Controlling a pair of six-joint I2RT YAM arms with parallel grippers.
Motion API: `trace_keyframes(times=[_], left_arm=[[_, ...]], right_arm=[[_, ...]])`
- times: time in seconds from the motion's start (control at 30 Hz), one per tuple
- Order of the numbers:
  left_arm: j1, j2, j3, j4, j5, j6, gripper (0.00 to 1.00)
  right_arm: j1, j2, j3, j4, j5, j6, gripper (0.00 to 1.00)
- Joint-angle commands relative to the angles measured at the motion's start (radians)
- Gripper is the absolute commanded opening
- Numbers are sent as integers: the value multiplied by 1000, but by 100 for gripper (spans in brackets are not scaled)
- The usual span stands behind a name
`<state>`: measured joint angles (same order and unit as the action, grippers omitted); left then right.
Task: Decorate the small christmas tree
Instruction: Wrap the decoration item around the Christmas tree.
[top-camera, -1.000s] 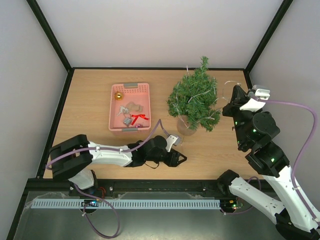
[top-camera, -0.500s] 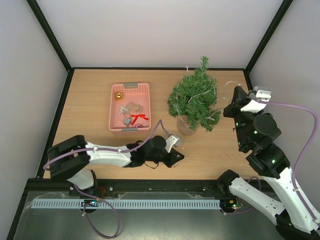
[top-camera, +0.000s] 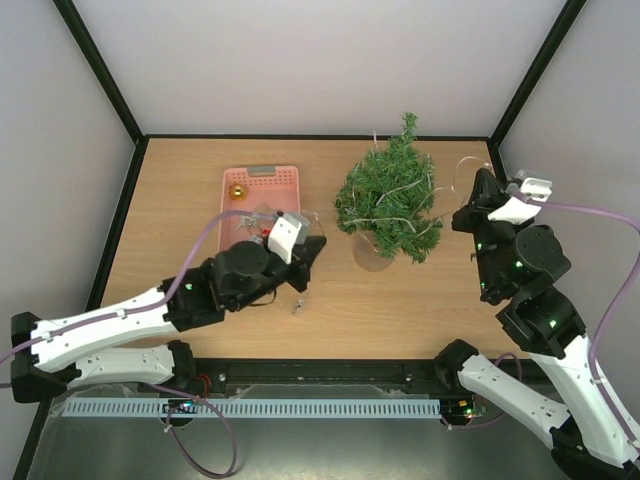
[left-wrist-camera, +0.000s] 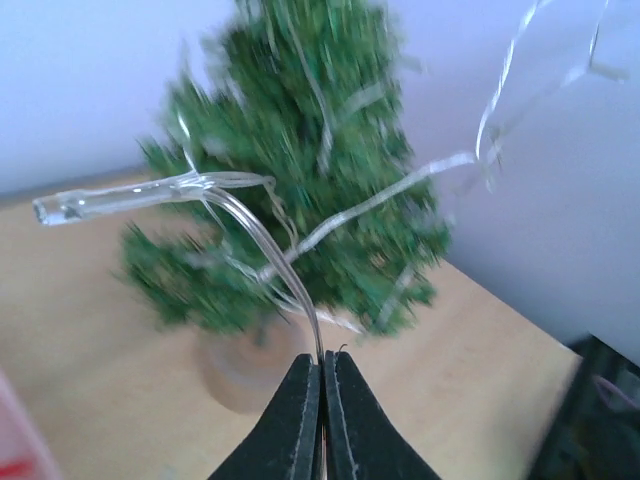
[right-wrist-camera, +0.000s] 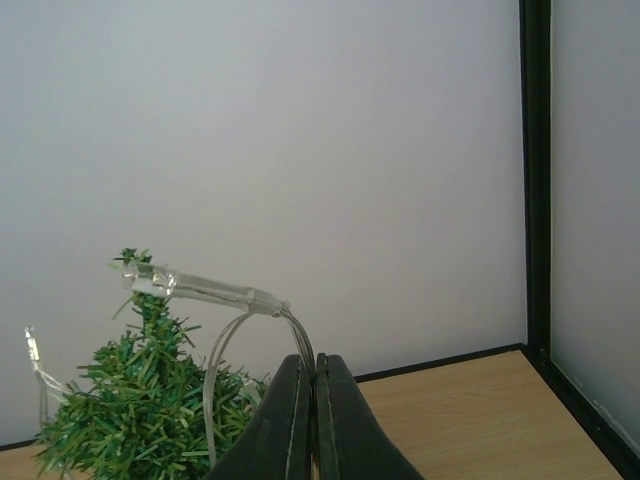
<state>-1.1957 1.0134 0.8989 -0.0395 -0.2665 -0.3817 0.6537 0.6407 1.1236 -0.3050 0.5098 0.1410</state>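
Note:
The small christmas tree (top-camera: 388, 203) stands on its pale round base (top-camera: 367, 257) at mid table, with a clear light string (top-camera: 404, 188) draped over its branches. My left gripper (top-camera: 313, 250) hovers left of the base, shut on a strand of that string (left-wrist-camera: 290, 275); a clear bulb (left-wrist-camera: 90, 203) sticks out to the left. The blurred tree (left-wrist-camera: 300, 190) fills the left wrist view. Right of the tree, my right gripper (top-camera: 483, 181) is raised and shut on the string's other end (right-wrist-camera: 300, 345), its bulb (right-wrist-camera: 175, 283) showing above the tree top (right-wrist-camera: 150, 400).
A pink basket (top-camera: 262, 176) holding a gold ball (top-camera: 237, 190) sits left of the tree, its near half hidden by my left arm. A small pale piece (top-camera: 297, 305) lies on the wood in front. Black frame posts and white walls enclose the table.
My left gripper shut on the string near the table's front edge, then lifted and swung back and left toward the basket. The right gripper has hardly moved.

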Motion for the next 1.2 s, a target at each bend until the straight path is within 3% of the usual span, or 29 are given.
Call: trace_keyframes(times=[0.0,0.17,0.27,0.4,0.6,0.97,1.17], left_arm=[[-4,-23,159,-153,-241,249,2],[15,61,364,-175,-302,460,2],[33,121,495,-201,-315,549,2],[47,149,605,-217,-337,621,2],[62,109,617,-220,-370,654,2],[94,58,598,-240,-376,649,2],[109,41,587,-238,-356,640,2]], right_arm=[[-3,50,30,-18,81,-31,2],[-3,120,74,-24,199,-59,2],[-3,149,141,-61,195,-33,2],[-3,97,122,-28,-140,-5,2],[-3,4,36,81,-653,104,2],[-3,70,33,285,-1016,284,2],[-3,124,-16,362,-1369,326,2]])
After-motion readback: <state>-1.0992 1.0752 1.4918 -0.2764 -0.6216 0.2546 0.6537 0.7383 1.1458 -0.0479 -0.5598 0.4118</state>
